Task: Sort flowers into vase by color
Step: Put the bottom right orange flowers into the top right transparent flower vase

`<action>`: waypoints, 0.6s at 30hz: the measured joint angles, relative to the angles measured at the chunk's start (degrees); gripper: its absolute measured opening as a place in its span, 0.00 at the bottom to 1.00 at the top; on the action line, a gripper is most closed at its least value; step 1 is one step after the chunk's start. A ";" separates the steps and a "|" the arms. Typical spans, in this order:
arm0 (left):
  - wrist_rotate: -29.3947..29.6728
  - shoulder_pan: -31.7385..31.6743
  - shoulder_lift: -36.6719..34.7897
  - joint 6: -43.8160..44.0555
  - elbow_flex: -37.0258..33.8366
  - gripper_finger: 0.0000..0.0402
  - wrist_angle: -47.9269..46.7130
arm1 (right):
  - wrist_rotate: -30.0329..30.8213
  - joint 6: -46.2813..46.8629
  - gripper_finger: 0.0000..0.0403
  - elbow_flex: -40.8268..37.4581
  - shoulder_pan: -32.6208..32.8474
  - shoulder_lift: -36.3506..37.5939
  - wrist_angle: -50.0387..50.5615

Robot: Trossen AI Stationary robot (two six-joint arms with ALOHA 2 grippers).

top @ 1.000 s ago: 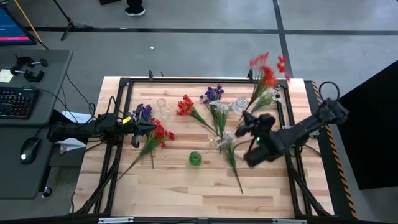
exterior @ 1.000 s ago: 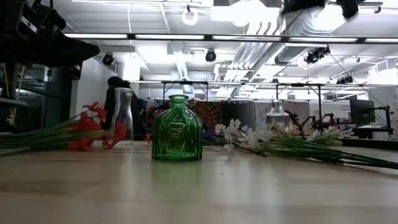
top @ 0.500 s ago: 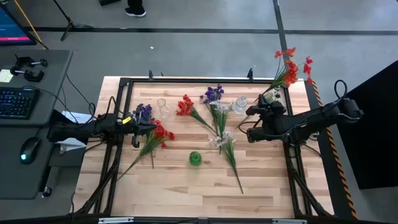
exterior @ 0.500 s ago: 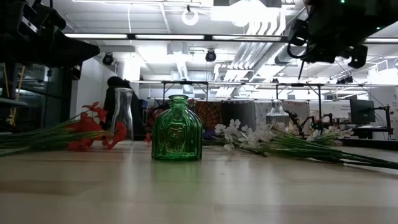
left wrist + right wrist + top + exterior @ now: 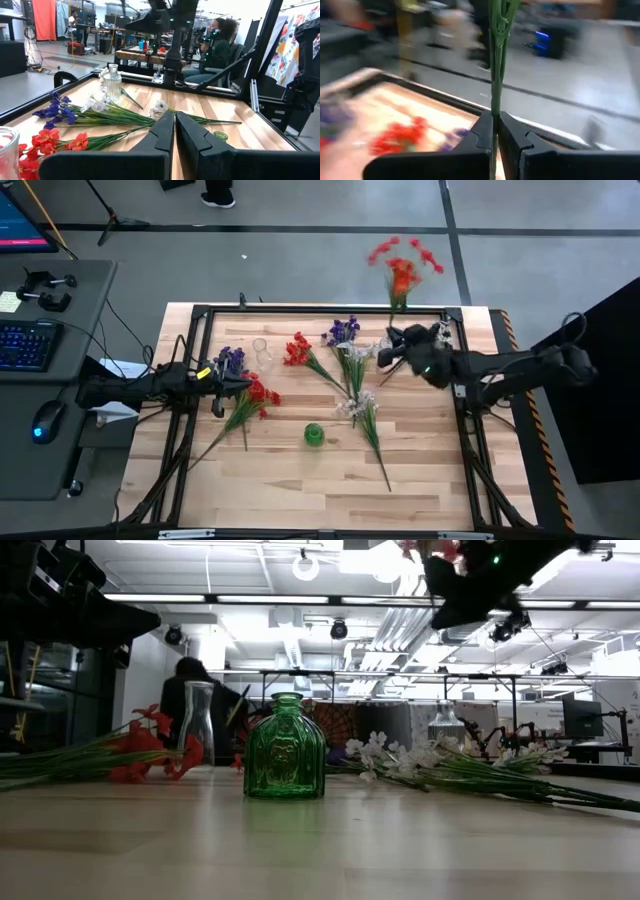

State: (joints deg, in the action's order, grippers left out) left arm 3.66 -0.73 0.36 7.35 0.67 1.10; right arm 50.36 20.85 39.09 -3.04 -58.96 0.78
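My right gripper (image 5: 390,352) is raised over the table's far right part and is shut on a red flower spray (image 5: 400,265), whose blooms show beyond the far edge. My left gripper (image 5: 222,387) is shut and empty at the table's left, beside a red spray (image 5: 255,395) and a purple spray (image 5: 230,360). Another red spray (image 5: 298,350), a purple one (image 5: 345,330) and a white one (image 5: 357,408) lie flat on the table. A green vase (image 5: 314,435) stands near the middle. My right gripper pinches the red spray's green stem (image 5: 495,100) between its two fingers. The stem runs on past the fingertips toward the blooms. The spray is lifted clear of the table.
A clear glass vase (image 5: 262,352) stands at the far left and a clear bottle vase (image 5: 386,348) stands under the right gripper. A black frame (image 5: 320,310) runs around the table. A person (image 5: 217,47) is in the room beyond the table.
My right gripper has gone from the middle right of the table toward the far edge and has turned, keeping hold of the red spray. The spray's blooms have swung out to the right and then back left over the far edge.
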 joint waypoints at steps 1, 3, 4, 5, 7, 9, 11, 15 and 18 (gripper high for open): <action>0.00 0.01 0.00 -0.02 0.00 0.01 0.00 | -5.54 -4.53 0.00 -2.19 -2.47 0.86 -6.76; 0.00 0.01 0.00 0.00 0.00 0.01 -0.01 | -13.63 -8.09 0.00 -6.04 -7.55 1.89 -15.97; 0.00 0.00 0.00 -0.02 0.00 0.01 0.00 | -14.40 -7.61 0.00 -7.66 -9.63 2.15 -16.46; 0.00 0.00 0.00 0.00 0.00 0.01 -0.02 | -14.36 -6.80 0.00 -9.36 -11.34 2.21 -16.42; 0.00 0.01 0.00 -0.01 0.00 0.01 -0.01 | -13.92 -7.53 0.00 -12.24 -13.79 2.08 -18.63; 0.00 0.00 0.00 -0.01 0.00 0.01 -0.01 | -13.84 -8.95 0.00 -14.34 -15.01 2.28 -22.80; 0.00 0.01 0.00 0.00 0.00 0.01 0.00 | -13.39 -9.39 0.00 -16.34 -15.60 2.82 -25.54; 0.00 0.00 0.00 0.00 0.00 0.01 0.00 | -14.96 -8.93 0.00 -18.79 -15.68 3.81 -28.15; 0.00 0.00 0.00 0.00 0.00 0.01 -0.02 | -16.42 -8.07 0.00 -21.31 -14.67 4.17 -29.30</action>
State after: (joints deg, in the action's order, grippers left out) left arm 3.66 -0.73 0.36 7.35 0.67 1.08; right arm 33.95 12.79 17.77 -17.70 -54.78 -28.52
